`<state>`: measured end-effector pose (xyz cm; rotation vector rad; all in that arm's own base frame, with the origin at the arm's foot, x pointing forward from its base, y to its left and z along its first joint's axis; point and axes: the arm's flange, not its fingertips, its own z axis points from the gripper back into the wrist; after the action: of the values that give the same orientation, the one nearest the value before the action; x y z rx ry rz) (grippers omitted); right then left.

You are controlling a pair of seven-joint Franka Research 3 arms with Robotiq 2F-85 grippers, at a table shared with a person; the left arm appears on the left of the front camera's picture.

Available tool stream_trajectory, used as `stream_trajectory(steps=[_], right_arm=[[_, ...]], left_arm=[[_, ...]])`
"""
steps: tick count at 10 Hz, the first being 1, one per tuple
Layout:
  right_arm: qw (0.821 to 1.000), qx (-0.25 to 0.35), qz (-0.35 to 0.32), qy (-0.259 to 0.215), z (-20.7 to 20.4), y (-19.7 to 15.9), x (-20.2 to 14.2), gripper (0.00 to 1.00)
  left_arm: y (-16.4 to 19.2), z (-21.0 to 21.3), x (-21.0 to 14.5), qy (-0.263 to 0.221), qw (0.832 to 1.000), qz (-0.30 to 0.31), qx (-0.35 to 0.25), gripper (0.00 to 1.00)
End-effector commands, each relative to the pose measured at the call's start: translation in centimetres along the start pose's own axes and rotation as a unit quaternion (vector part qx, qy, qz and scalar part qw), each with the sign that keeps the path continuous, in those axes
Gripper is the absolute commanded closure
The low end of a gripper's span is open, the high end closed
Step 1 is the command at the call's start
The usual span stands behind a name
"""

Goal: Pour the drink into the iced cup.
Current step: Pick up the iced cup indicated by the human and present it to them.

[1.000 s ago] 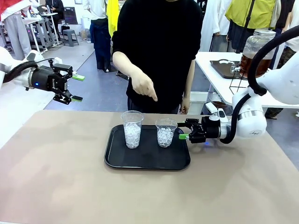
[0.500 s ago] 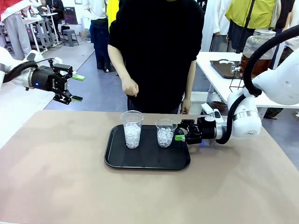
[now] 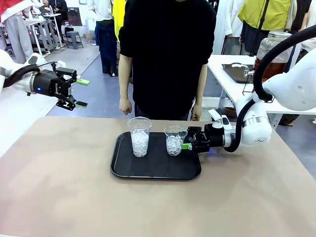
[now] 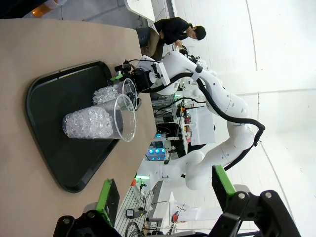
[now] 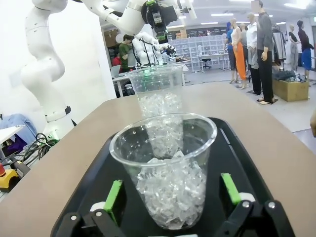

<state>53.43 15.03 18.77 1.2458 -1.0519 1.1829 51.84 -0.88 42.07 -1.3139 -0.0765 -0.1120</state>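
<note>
Your right gripper (image 3: 186, 143) is spread around the shorter iced cup (image 3: 175, 140) (on the tray (image 3: 118, 168)). Your left gripper (image 3: 79, 93) hangs spread, empty.

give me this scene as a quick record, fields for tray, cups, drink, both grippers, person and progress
tray: black, on the table
cups: two clear ones on the tray, both holding ice; taller cup on the robot's left, shorter cup on its right
drink: amber, in a glass dispenser jar, far right background
right gripper: open, one finger either side of the shorter cup, not clamped
left gripper: open, raised at the left, holding nothing
person: standing at the far edge, arms down
progress: no liquid visible in either cup
</note>
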Motion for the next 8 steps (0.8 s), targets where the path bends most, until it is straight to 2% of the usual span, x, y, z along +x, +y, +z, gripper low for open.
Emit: stream_trajectory(steps=[1, 8], right_arm=[[1.000, 0.005, -0.018, 0.004, -0.8, -0.6, 0.3, 0.00], [1.000, 0.011, -0.018, 0.021, -3.0, -0.4, 0.2, 0.00]], left_arm=[[-0.2, 0.1, 0.0, -0.002, 1.000, 0.001, 0.001, 0.00], [-0.2, 0.1, 0.0, -0.002, 1.000, 0.001, 0.001, 0.00]])
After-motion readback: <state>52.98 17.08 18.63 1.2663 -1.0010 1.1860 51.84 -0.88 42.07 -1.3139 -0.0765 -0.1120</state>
